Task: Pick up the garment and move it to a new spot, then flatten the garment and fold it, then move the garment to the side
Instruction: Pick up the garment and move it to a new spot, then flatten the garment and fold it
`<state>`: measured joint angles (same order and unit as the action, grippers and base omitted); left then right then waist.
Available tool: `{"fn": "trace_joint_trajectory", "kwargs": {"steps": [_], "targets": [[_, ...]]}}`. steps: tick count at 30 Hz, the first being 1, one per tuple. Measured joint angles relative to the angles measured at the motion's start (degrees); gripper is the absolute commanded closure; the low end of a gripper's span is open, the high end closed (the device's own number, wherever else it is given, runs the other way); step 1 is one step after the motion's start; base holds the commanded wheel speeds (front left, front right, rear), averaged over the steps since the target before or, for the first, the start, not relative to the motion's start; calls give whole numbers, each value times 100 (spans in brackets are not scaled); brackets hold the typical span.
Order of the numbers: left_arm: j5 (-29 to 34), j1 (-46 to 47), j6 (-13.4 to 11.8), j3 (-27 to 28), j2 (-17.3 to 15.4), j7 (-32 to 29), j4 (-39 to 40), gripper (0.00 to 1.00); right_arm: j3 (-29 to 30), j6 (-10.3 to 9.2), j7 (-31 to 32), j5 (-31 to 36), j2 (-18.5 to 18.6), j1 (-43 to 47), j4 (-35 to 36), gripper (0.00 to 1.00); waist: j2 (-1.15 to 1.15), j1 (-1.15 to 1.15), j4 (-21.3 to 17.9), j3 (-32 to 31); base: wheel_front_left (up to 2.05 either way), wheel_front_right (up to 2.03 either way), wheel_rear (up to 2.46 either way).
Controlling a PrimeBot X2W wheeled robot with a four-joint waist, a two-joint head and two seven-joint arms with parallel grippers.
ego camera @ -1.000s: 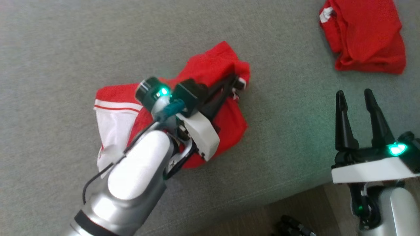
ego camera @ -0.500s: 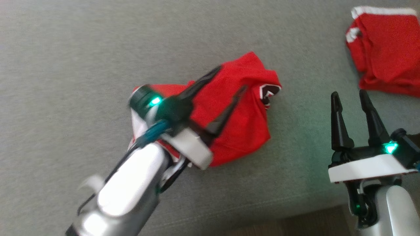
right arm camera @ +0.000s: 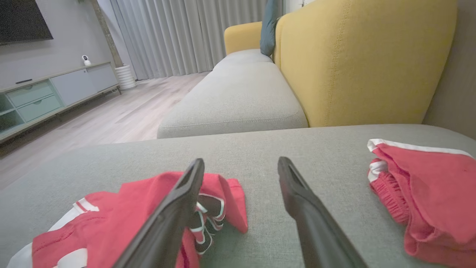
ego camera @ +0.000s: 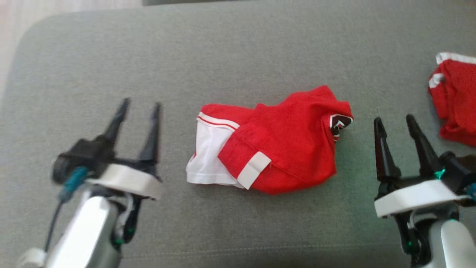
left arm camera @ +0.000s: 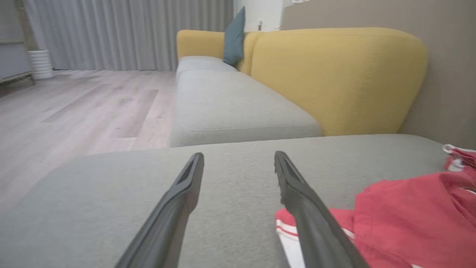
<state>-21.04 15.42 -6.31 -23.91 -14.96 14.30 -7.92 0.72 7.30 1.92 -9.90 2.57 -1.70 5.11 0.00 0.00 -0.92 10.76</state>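
Release done. A second ago the left claw (ego camera: 141, 103) was down in the garment (ego camera: 282, 149), fingers pinched into the cloth; half a second ago it hung spread above it. Now it sits at 9 o'clock of the garment, well apart from it, fingers wide and empty. The head camera has also shifted, so the garment's slide across the picture is mostly the view moving. The right claw (ego camera: 393, 120) is at 3 o'clock of the garment, near but not touching, and is as wide and empty as before. The garment lies loose mid-cushion (ego camera: 238, 44) between the two claws, bunched in overlapping layers: white panel toward 8 o'clock, white cuff band toward 6 o'clock. Judgement: relocation is finished; the cloth is neither flat nor squarely folded, so spreading looks like the next step, and both claws are free for it. A second garment (ego camera: 455, 108) lies at the 3 o'clock edge of the head view. Markings: a dark crest edged in white shows at the garment's 3 o'clock side, half tucked under, its character unreadable. No brand, tag text or other writing is legible in the pictures.
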Motion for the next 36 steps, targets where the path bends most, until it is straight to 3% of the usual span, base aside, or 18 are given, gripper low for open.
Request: {"fn": "trace_joint_trajectory", "kwargs": {"steps": [8, 12, 36], "targets": [[-69, -566, 34, 584, -155, 18, 123, 0, 4, 0, 156, 98, 0, 265, 26, 0, 0, 0, 206, -321, 0, 0, 0], [8, -786, 134, 579, -162, 18, 93, 0, 5, 0, 176, 91, 0, 380, 45, 0, 0, 0, 214, -449, 0, 0, 0], [191, -1049, 125, 414, -122, 18, 3, 0, -30, 0, 316, 81, -1, 709, 96, 0, 0, 0, 169, -725, 0, 0, 0]]}}
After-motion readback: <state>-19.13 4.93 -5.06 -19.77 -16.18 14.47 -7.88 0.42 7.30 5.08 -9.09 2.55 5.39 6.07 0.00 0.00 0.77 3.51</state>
